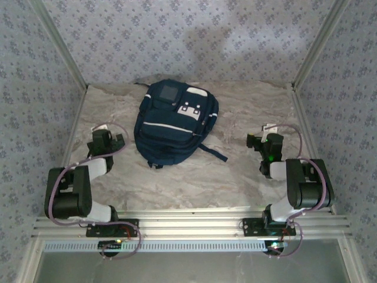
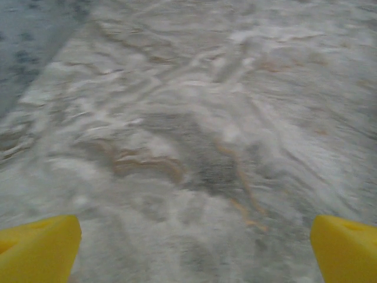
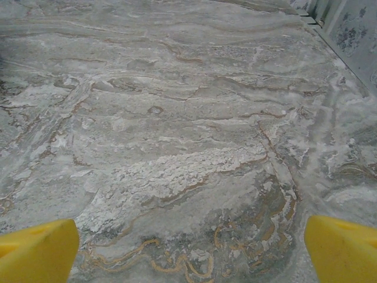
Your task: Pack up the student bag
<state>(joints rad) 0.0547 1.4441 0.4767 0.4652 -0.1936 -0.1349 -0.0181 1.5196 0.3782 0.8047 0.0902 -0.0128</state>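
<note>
The student bag (image 1: 174, 121) lies flat in the middle of the marble-patterned table, navy blue with white stripes, a grey square patch and a white-tabbed front pocket facing up. A dark strap trails from its near right corner. My left gripper (image 1: 106, 140) rests low to the bag's left, apart from it. Its yellow fingers (image 2: 38, 247) stand wide apart over bare table, so it is open. My right gripper (image 1: 264, 143) sits to the bag's right, also apart from it. It is open too, its yellow fingertips (image 3: 35, 250) spread with nothing between them.
Patterned blue-grey walls (image 1: 194, 35) enclose the table on three sides, with metal posts at the corners. An aluminium rail (image 1: 188, 227) runs along the near edge under the arm bases. Bare table surface (image 1: 194, 177) lies between the bag and the arms.
</note>
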